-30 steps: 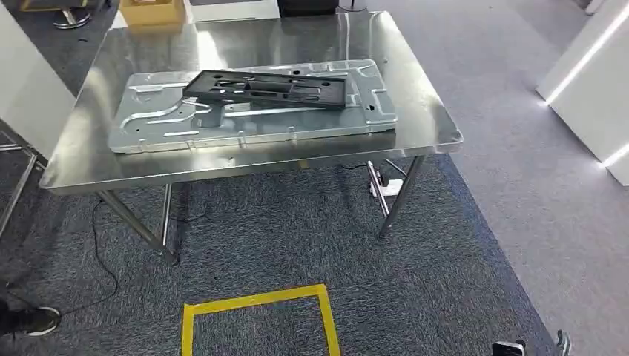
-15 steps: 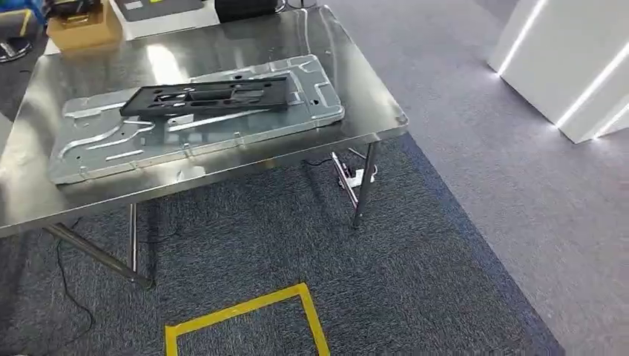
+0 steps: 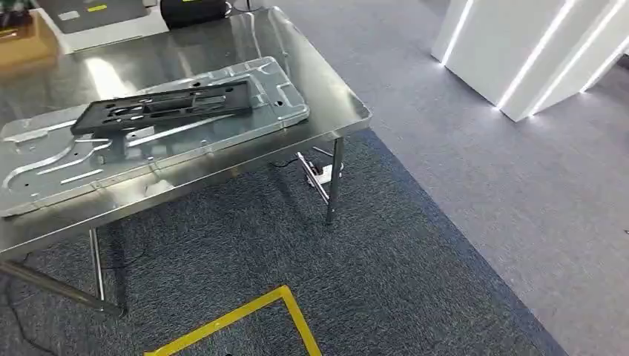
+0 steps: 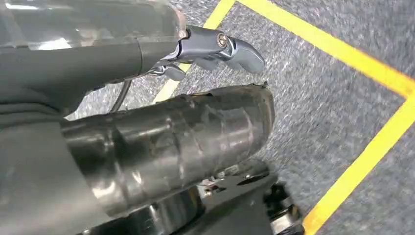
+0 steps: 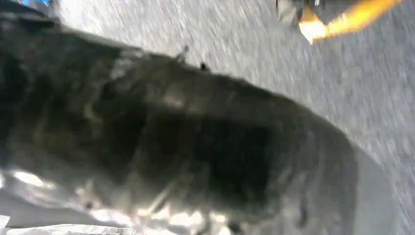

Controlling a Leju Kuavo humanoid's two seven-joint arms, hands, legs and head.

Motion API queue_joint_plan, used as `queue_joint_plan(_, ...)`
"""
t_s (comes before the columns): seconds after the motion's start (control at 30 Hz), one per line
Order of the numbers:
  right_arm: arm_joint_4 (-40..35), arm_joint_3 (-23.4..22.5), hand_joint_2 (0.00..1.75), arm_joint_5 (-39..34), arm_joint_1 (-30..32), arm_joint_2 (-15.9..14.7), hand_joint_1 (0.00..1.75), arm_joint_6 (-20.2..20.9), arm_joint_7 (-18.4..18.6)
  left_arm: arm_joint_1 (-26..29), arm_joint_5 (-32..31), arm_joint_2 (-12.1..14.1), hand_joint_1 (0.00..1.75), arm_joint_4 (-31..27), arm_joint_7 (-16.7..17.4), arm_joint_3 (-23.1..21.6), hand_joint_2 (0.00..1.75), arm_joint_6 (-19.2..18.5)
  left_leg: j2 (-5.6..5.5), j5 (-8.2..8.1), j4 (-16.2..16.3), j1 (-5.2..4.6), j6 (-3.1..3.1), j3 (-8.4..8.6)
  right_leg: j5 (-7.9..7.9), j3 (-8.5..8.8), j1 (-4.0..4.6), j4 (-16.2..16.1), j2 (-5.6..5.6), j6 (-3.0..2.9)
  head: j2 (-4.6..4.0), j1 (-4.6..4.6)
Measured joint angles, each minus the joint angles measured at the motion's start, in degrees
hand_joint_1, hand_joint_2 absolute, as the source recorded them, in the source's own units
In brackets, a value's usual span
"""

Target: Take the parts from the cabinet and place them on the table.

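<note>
Parts lie on the steel table (image 3: 326,96) at the left of the head view: a large silver sheet-metal panel (image 3: 44,163) flat on the tabletop, and a black plastic frame (image 3: 159,111) resting on top of it, running along its length. Both sit well inside the table edges. Beyond them at the far edge are a cardboard box (image 3: 18,37) and a dark case (image 3: 193,9).

Across the last second the whole scene has slid leftward in the head view, table and floor together, while the panel and frame keep the same relation to each other. That reads as the robot turning to its right, away from the table, not as anything on the table moving. My judgement is that this pair of parts is delivered and the robot is swinging round, probably toward the cabinet for more.

Lower centre, yellow floor tape (image 3: 245,315) marks a corner on the blue carpet. To the right stands a white unit (image 3: 519,59) with bright light strips.

The left hand (image 4: 215,49) hangs over the carpet and tape with nothing in it, fingers loosely extended. The right wrist view is blurred; whether that hand is spread or curled I cannot tell.
</note>
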Motion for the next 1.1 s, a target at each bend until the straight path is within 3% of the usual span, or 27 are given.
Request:
queue_joint_plan(0.03,0.4,0.11,0.0,0.11,-0.01,0.27,0.0,0.0,0.07,0.08,0.0,0.02,0.0,0.0,0.09,0.02,0.0,0.02,0.85,-0.07,0.04,-0.05,0.0,-0.06,-0.32,-1.12,-0.25,2.35,-0.2,0.22,0.0,0.0)
queue_joint_plan(0.07,0.83,0.28,0.0,0.15,0.09,0.48,0.0,0.07,0.11,0.03,-0.02,0.02,0.0,0.0,0.15,0.02,0.0,0.04,1.63,-0.17,0.05,-0.07,-0.11,-0.05,0.95,-0.52,-0.51,1.47,-0.42,0.42,0.0,0.02)
queue_joint_plan(0.1,0.99,0.44,0.0,0.15,0.14,0.51,0.0,0.11,0.13,-0.04,-0.04,0.02,0.0,0.0,0.15,0.02,0.0,0.07,2.18,-0.25,0.08,-0.06,-0.22,0.02,2.79,1.16,-0.66,-1.5,-0.71,0.53,0.0,0.0)
queue_joint_plan(0.13,1.23,0.55,0.0,0.13,0.11,0.53,0.0,0.11,0.15,-0.1,-0.04,0.02,0.0,0.0,0.15,0.02,0.0,0.07,2.71,-0.43,0.19,-0.03,-0.38,0.17,5.18,4.02,-0.75,-6.58,-1.52,0.59,0.0,0.02)
queue_joint_plan(0.17,1.36,0.59,0.0,0.15,0.06,0.55,0.0,0.13,0.24,-0.11,-0.07,0.02,0.0,0.0,0.15,0.02,0.0,0.07,3.21,-0.64,0.35,-0.01,-0.68,0.37,7.08,7.02,-0.75,-11.69,-3.14,0.5,0.0,0.02)
queue_joint_plan(0.2,1.49,0.66,0.0,0.15,-0.13,0.64,0.0,0.13,0.24,-0.07,-0.06,0.02,0.0,0.0,0.15,0.02,0.0,0.07,3.63,-0.91,0.49,-0.21,-1.08,0.55,6.65,8.32,-0.44,-14.72,-5.91,0.11,0.0,0.02)
queue_joint_plan(0.33,1.9,0.79,0.0,0.15,-0.16,0.68,0.0,0.13,0.24,-0.37,-0.07,0.0,0.0,0.0,0.15,0.02,0.0,0.09,5.61,-1.44,0.49,-0.33,-2.5,1.36,7.04,8.15,0.3,-14.8,-3.33,-1.11,0.0,-0.09)
queue_joint_plan(0.37,1.97,0.81,0.0,0.17,-0.19,0.77,0.0,0.13,0.24,-0.43,-0.09,0.04,0.0,0.0,0.15,0.02,0.0,0.09,5.21,-1.99,0.78,-0.02,-2.9,1.19,7.46,8.65,-0.46,-15.32,-2.67,-1.65,0.0,-0.11)
queue_joint_plan(0.4,2.08,0.85,0.0,0.15,-0.27,0.97,0.0,0.13,0.24,-0.41,-0.09,0.04,0.0,0.0,0.15,0.02,0.0,0.09,2.22,-3.33,2.47,0.18,-3.19,0.78,7.55,8.65,-0.39,-15.44,-2.14,-1.86,0.0,-0.11)
queue_joint_plan(0.43,2.08,0.87,0.0,0.15,-0.35,0.97,0.0,0.13,0.24,-0.36,-0.09,0.02,0.0,0.0,0.13,0.02,0.0,0.09,0.3,-5.71,6.19,0.25,-3.25,-0.89,7.6,8.54,-0.39,-15.44,-1.59,-2.16,0.0,-0.26)
queue_joint_plan(0.5,2.15,0.88,0.0,0.22,-0.43,0.97,0.0,0.65,0.24,-0.19,-0.09,0.04,0.0,0.0,0.15,0.04,0.0,0.09,-0.95,-10.02,15.73,0.33,-3.47,-5.4,7.6,8.41,-0.1,-15.41,-0.14,-2.42,0.0,-0.24)
queue_joint_plan(0.53,2.19,0.9,0.0,0.74,-0.4,0.97,0.0,1.29,0.26,-0.08,-0.13,0.04,0.0,0.0,0.15,0.07,0.0,0.09,-1.04,-10.55,18.61,0.33,-3.49,-6.87,7.6,8.41,0.0,-15.34,0.64,-2.42,0.0,-0.24)
queue_joint_plan(0.57,2.26,1.05,0.0,1.66,-0.36,0.97,0.0,1.86,0.26,0.08,-0.17,0.07,0.0,0.0,0.13,0.07,0.0,0.11,-1.06,-9.57,18.77,0.32,-3.42,-7.14,7.59,8.43,0.04,-15.22,1.46,-2.43,0.0,-0.24)
queue_joint_plan(0.63,2.32,1.93,0.0,3.35,-0.29,1.03,0.0,2.82,0.07,0.06,-0.22,0.15,0.0,0.0,-0.11,0.07,0.0,0.22,-1.4,-4.72,12.19,0.33,-3.16,-4.52,7.52,8.47,0.04,-14.87,3.05,-2.38,0.0,-0.24)
queue_joint_plan(0.67,2.41,2.49,0.0,4.18,-0.31,1.14,0.0,3.26,-0.28,-0.03,-0.22,0.17,0.0,0.0,-0.33,0.07,0.0,0.26,-2.71,-1.66,6.62,0.46,-2.97,-2.16,7.41,8.45,-0.01,-14.62,3.86,-2.24,0.0,-0.24)
queue_joint_plan(0.7,2.5,2.98,0.0,4.9,-0.34,1.25,0.0,3.54,-0.5,0.03,-0.22,0.17,0.0,0.0,-0.57,0.07,0.0,0.26,-5.72,-0.81,3.05,0.66,-2.81,-0.93,7.33,8.22,-0.1,-14.45,4.4,-2.12,0.0,-0.24)
queue_joint_plan(0.73,2.58,3.59,0.0,5.71,-0.59,1.38,0.0,3.94,-0.77,0.03,-0.17,0.17,0.0,0.0,-0.79,0.09,0.0,0.26,-7.09,-1.31,1.62,0.85,-2.82,-0.61,7.19,7.74,0.25,-13.88,5.09,-1.71,0.0,-0.18)
queue_joint_plan(0.83,2.78,4.77,0.0,5.93,-0.42,1.49,0.0,4.78,-1.33,-0.25,0.02,0.24,0.0,0.0,-1.07,0.15,0.0,0.22,-5.48,-1.15,1.9,0.26,-2.3,-0.41,7.83,7.26,-0.22,-14.5,6.87,-0.54,0.0,-0.26)
queue_joint_plan(0.87,2.82,4.77,0.0,5.2,-0.4,1.49,0.0,4.98,-1.4,-0.21,0.13,0.26,0.0,0.0,-1.11,0.2,0.0,0.06,-4.65,-0.61,1.04,0.81,-1.61,-0.31,7.77,7.09,-0.17,-14.3,6.73,-0.36,0.0,-0.17)
queue_joint_plan(0.9,2.82,4.74,0.0,4.46,-0.5,1.51,0.0,5.09,-1.44,-0.26,0.13,0.31,0.0,0.0,-1.2,0.22,0.0,-0.15,-3.77,-0.33,0.65,0.73,-1.18,-0.09,6.78,6.61,-0.04,-13.13,2.76,-0.29,0.0,-0.18)
queue_joint_plan(0.93,2.82,4.74,0.0,4.15,-0.6,1.51,0.0,5.27,-1.44,-0.21,0.15,0.31,0.0,0.0,-1.31,0.24,0.0,-0.2,-3.03,-0.28,0.58,0.68,-0.91,-0.07,4.64,5.16,0.08,-10.12,0.68,-0.09,0.0,0.07)
queue_joint_plan(1.0,2.85,4.74,0.0,4.11,-0.8,1.51,0.0,5.83,-1.31,0.09,0.35,0.31,0.0,0.0,-1.62,0.35,0.0,-0.33,-1.26,-0.42,0.62,0.43,-0.73,-0.09,0.5,1.0,-0.13,-1.57,-0.09,0.29,0.0,0.04)
queue_joint_plan(1.03,2.87,4.74,0.0,4.26,-0.81,1.51,0.0,6.23,-1.14,0.19,0.44,0.35,0.0,0.0,-1.7,0.46,0.0,-0.33,-0.33,-0.53,0.64,0.38,-0.7,-0.11,-0.48,-0.69,-0.21,1.83,-0.15,0.44,0.0,0.04)
queue_joint_plan(1.07,2.93,4.74,0.0,4.48,-0.78,1.51,0.0,6.43,-0.7,0.2,0.44,0.39,0.0,0.0,-1.77,0.59,0.0,-0.31,0.59,-0.66,0.67,0.37,-0.72,-0.06,0.06,-1.16,-0.25,2.79,-0.25,0.55,0.0,0.04)
queue_joint_plan(1.1,3.0,4.74,0.0,4.74,-0.7,1.51,0.0,6.71,-0.27,0.16,0.46,0.39,0.0,0.0,-1.83,0.61,0.0,-0.31,1.27,-0.81,0.68,0.37,-0.8,0.05,1.75,-0.13,-0.3,0.85,-0.43,0.63,0.0,0.09)
